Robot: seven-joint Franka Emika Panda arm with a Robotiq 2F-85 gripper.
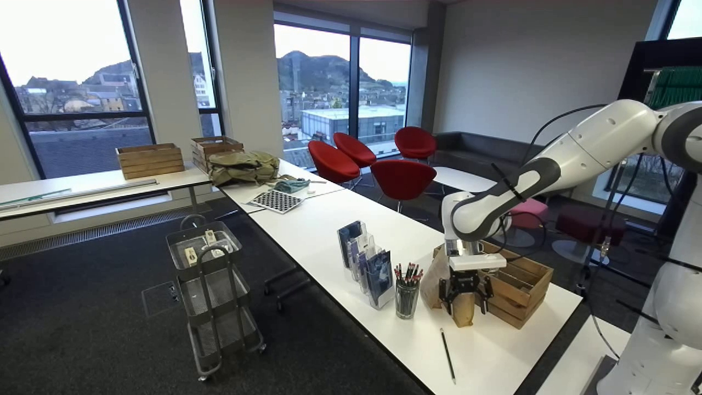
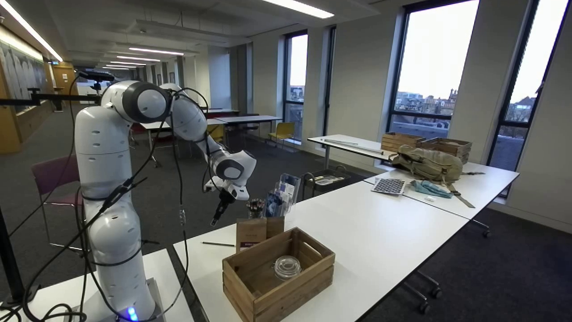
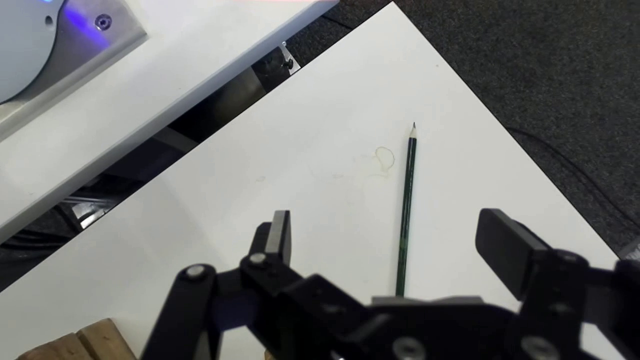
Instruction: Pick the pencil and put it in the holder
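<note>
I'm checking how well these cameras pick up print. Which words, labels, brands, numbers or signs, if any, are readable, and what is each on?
Readable text: none.
Brown paper bag: print and a dark label, too small to read.
Blue-and-white paper leaflets: any wording too small to read.
Cream card-like pieces on the grey metal mesh trolley: dark marks, too small to read.
Dark green wooden pencil: no lettering can be made out.

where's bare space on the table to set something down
Bare: between the patterned board and leaflet rack, and between the pencil and the table corner. Crowded: where that rack, the pencil cup, paper bags and wooden crate stand close together.
</note>
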